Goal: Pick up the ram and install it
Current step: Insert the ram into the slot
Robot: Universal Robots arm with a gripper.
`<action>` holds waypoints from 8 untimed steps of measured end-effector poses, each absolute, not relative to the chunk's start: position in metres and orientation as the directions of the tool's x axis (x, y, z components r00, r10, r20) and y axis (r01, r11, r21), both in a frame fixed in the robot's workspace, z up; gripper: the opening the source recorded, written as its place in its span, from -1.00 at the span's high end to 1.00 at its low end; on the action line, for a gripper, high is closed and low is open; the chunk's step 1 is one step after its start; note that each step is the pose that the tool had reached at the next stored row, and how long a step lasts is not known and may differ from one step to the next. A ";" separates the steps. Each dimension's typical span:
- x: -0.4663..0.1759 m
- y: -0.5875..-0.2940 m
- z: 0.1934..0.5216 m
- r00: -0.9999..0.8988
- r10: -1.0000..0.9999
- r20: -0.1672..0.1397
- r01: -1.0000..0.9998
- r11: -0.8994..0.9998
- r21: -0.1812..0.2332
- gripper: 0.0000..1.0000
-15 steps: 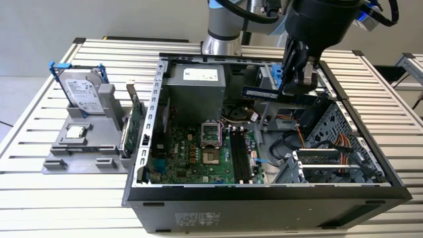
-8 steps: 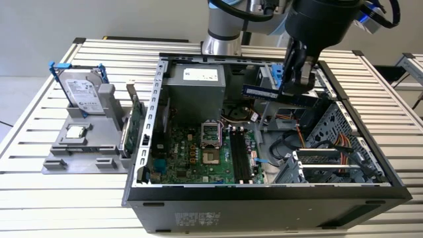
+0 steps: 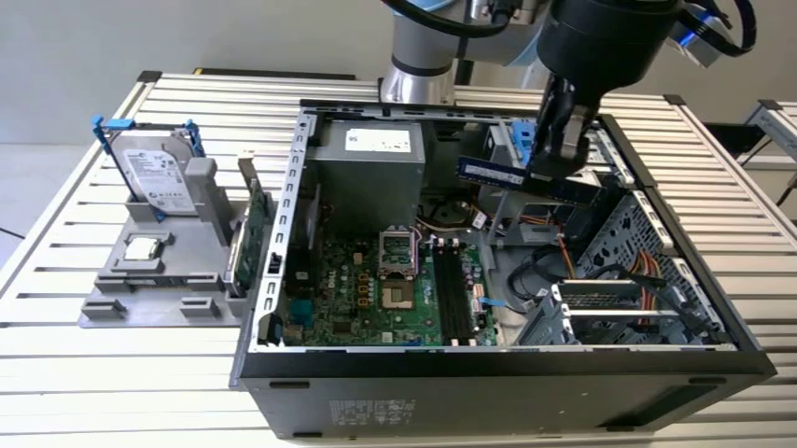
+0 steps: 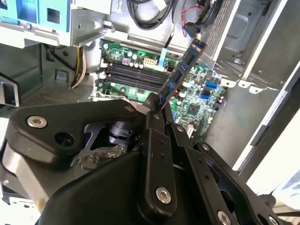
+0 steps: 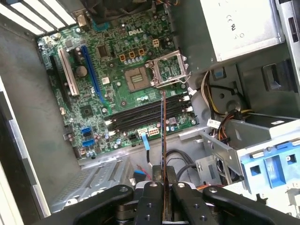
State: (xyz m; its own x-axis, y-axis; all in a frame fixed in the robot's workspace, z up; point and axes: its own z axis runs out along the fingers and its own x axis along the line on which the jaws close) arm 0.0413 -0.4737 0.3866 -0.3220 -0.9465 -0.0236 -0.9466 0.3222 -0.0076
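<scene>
Between the shut fingers (image 5: pixel 152 190) of the gripper (image 5: pixel 163 183) the ram (image 5: pixel 162 136) sits clamped edge-on, well clear of the empty memory slots (image 5: pixel 145 112) on the motherboard (image 5: pixel 101 91) beyond them, so pickup looks done and seating is not yet done.

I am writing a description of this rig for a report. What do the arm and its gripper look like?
The arm is a silver-grey tube with light-blue joint caps, and a black cylinder sits at its wrist, with black cables looped beside it. The gripper is matte black: flat linkage bars joined by round silver screws.
</scene>
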 end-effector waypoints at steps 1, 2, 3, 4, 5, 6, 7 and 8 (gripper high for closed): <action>0.041 -0.474 0.387 -0.329 -0.944 -0.023 -0.944 0.329 -0.008 1.00; 0.041 -0.474 0.387 -0.335 -0.942 -0.023 -0.942 0.336 -0.008 1.00; 0.041 -0.474 0.387 -0.342 -0.940 -0.023 -0.940 0.342 -0.008 1.00; 0.041 -0.474 0.387 -0.349 -0.937 -0.023 -0.937 0.349 -0.008 1.00; 0.041 -0.474 0.387 -0.356 -0.934 -0.023 -0.934 0.356 -0.008 1.00; 0.041 -0.474 0.387 -0.363 -0.932 -0.023 -0.932 0.363 -0.008 1.00; 0.041 -0.474 0.387 -0.370 -0.929 -0.024 -0.929 0.370 -0.008 1.00; 0.041 -0.474 0.387 -0.377 -0.926 -0.023 -0.926 0.377 -0.008 1.00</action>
